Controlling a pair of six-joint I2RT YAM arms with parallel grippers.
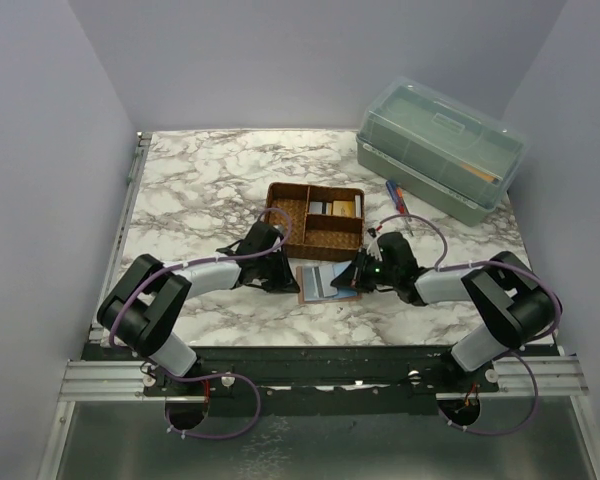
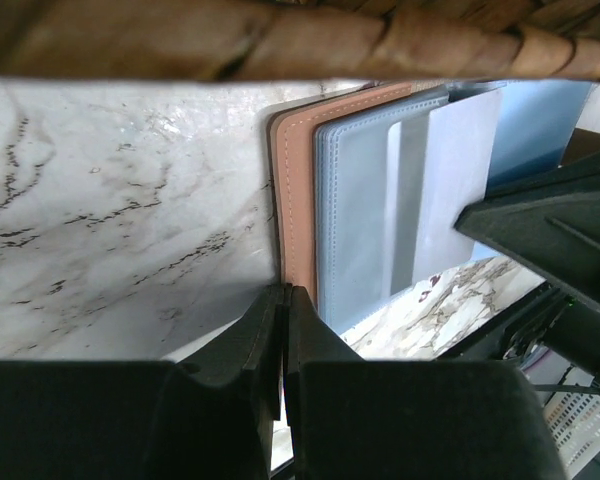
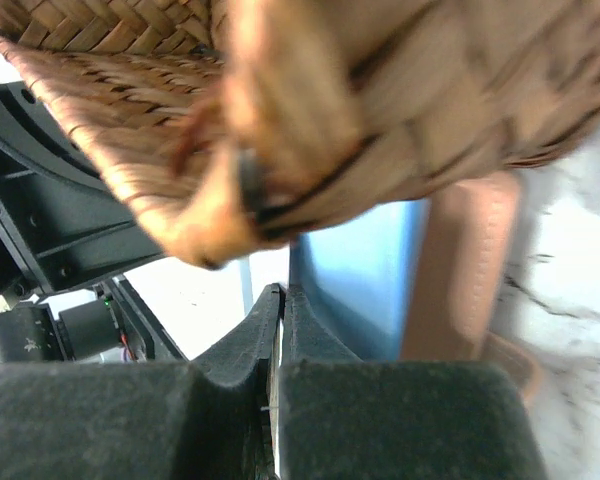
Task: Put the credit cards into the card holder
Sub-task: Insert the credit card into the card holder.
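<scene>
While the card holder lay open on the worktop, just in front of the woven tray and between my two arms, my left claw was closed to a sliver with its tips at the holder's tan edge; whether a bit of leather sat between them I could not tell. My right claw was fully closed, its tips just beside a whitish card that stuck out past the bluish-grey pockets, and I could not tell if it pinched that card's edge. The whitish card sat partly in a pocket. More credit cards waited in the tray's compartments, so I judged the task barely underway. Trouble looked near: if my left tips only rested on the leather, a push on the whitish card would slide the whole holder instead of seating the card. A skewed card could catch on the pocket mouth and buckle. Both claws worked close together under the tray's rim, so a careless lift could knock the tray or bump one claw against the other
</scene>
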